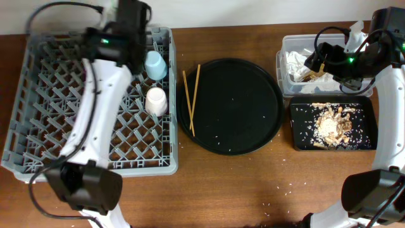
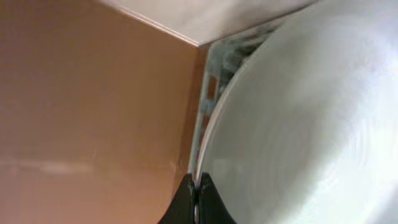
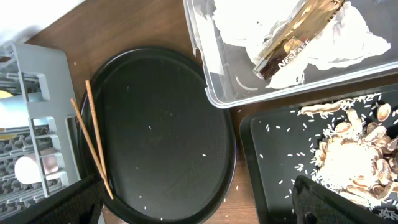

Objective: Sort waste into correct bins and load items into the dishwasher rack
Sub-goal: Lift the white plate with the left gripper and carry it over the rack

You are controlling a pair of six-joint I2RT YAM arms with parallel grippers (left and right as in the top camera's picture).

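Observation:
My left gripper (image 2: pixel 198 190) is shut on the rim of the pale round plate (image 2: pixel 311 124) and holds it on edge over the far side of the grey dishwasher rack (image 1: pixel 38 152); in the overhead view my arm (image 1: pixel 126 28) hides the plate. A light-blue cup (image 1: pixel 155 64) and a pale pink cup (image 1: pixel 155 101) sit in the rack. Two chopsticks (image 1: pixel 192 100) lie on the round black tray (image 1: pixel 240 126). My right gripper (image 3: pixel 205 205) is open and empty above the clear tub (image 1: pixel 288 60), which holds napkins (image 3: pixel 348 37) and the gold wrapper (image 3: pixel 298 31). The yellow bowl is not clearly in view.
The black rectangular tray (image 1: pixel 297 142) at the right front holds food scraps and rice (image 1: pixel 332 123). Loose rice grains lie on the round tray and on the wooden table (image 1: pixel 253 190). The rack's corner (image 3: pixel 37 68) shows at the left of the right wrist view.

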